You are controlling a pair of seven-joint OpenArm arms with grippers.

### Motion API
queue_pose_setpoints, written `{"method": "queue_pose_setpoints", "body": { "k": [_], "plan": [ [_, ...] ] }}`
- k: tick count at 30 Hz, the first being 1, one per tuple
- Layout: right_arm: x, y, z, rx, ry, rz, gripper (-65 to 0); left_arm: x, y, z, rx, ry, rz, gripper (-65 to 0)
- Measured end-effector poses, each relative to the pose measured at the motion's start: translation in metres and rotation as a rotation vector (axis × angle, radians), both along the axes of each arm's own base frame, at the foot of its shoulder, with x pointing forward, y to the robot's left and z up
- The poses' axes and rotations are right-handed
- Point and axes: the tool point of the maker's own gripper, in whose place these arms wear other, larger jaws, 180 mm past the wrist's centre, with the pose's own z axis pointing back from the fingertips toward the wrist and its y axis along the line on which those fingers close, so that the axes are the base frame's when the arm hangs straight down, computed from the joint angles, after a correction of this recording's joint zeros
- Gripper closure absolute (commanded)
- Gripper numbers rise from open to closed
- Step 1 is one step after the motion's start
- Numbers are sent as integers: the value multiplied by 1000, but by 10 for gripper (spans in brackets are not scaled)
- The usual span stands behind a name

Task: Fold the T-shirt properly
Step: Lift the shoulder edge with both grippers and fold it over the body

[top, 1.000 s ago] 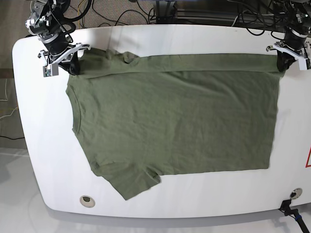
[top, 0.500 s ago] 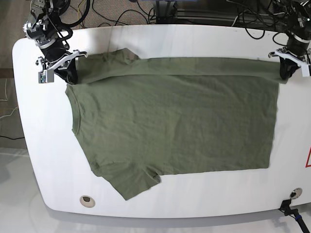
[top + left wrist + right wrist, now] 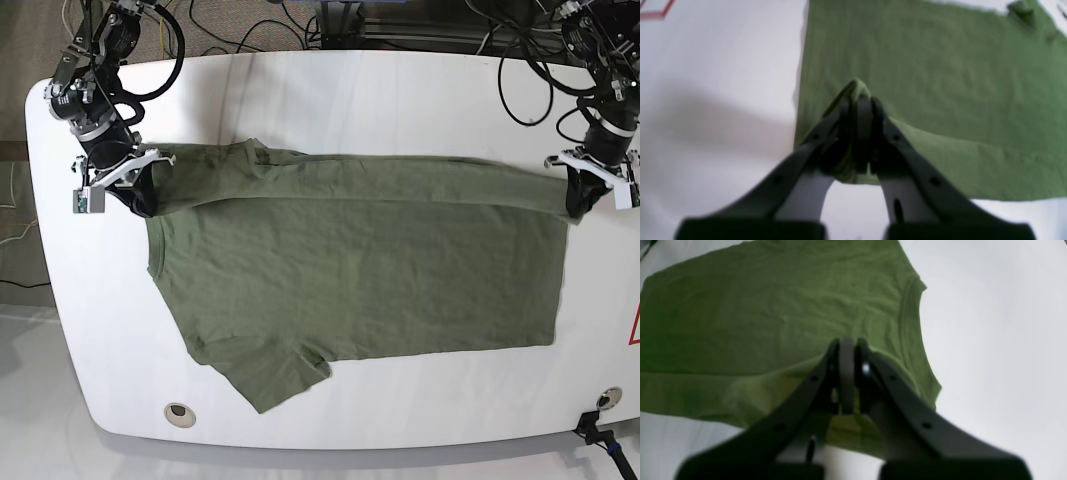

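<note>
Base view: both jaws pinch the T-shirt (image 3: 360,270) far edge, its long axis spanning left gripper (image 3: 583,197) to right gripper (image 3: 128,188).

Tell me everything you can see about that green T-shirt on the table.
The T-shirt is plain olive green, soft-looking and slightly wrinkled, with a ribbed crew neck and short sleeves. It lies sideways on the white table, neck toward the base view's left. One long edge is lifted and drawn over the body, pinched at its two ends by the right gripper near the shoulder and the left gripper at the hem. One sleeve lies flat at the near edge.
</note>
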Motion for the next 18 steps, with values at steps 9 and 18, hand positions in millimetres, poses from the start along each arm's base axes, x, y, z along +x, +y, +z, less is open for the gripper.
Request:
{"method": "queue_pose_setpoints", "body": {
  "k": [9, 18],
  "plan": [
    [32, -10, -18, 79, 16, -40, -19, 32, -8, 0, 65, 6, -33, -14],
    [71, -12, -18, 118, 11, -24, -19, 61, -6, -11, -7, 5, -23, -14]
  ]
}}
